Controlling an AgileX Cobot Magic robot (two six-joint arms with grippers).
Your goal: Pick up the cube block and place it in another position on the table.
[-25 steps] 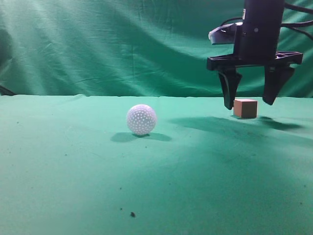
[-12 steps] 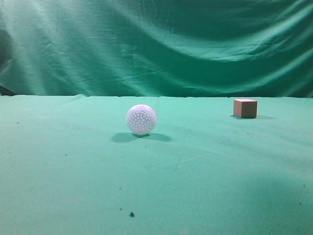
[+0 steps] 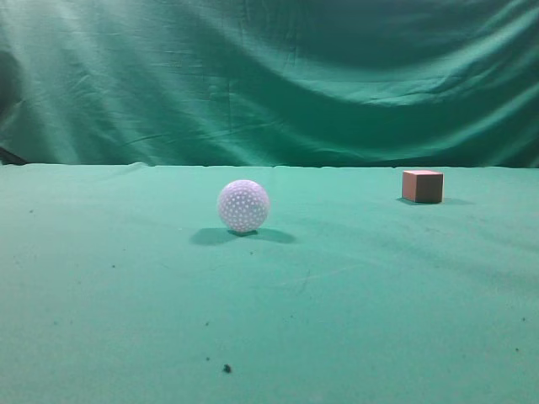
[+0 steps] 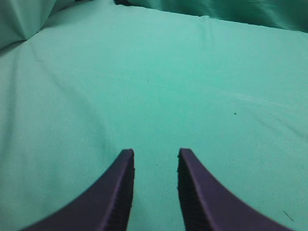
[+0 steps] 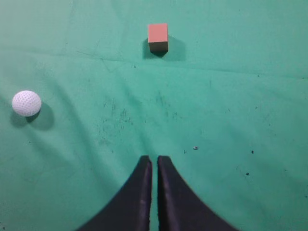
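The cube block (image 3: 423,185) is a small reddish-brown cube with a lighter top, resting on the green table (image 3: 337,295) at the right rear. It also shows in the right wrist view (image 5: 158,37), far ahead of my right gripper (image 5: 154,158), whose fingers are nearly touching and hold nothing. My left gripper (image 4: 155,152) is open and empty over bare green cloth (image 4: 159,86). Neither gripper shows in the exterior view.
A white dimpled ball (image 3: 243,205) sits on the table left of the cube; it also shows at the left of the right wrist view (image 5: 26,103). A green draped backdrop (image 3: 269,76) hangs behind. Small dark specks (image 3: 227,368) dot the cloth.
One second ago the right gripper hung open around the cube at the right. It has since lifted out of the exterior view, leaving the cube resting on the table.
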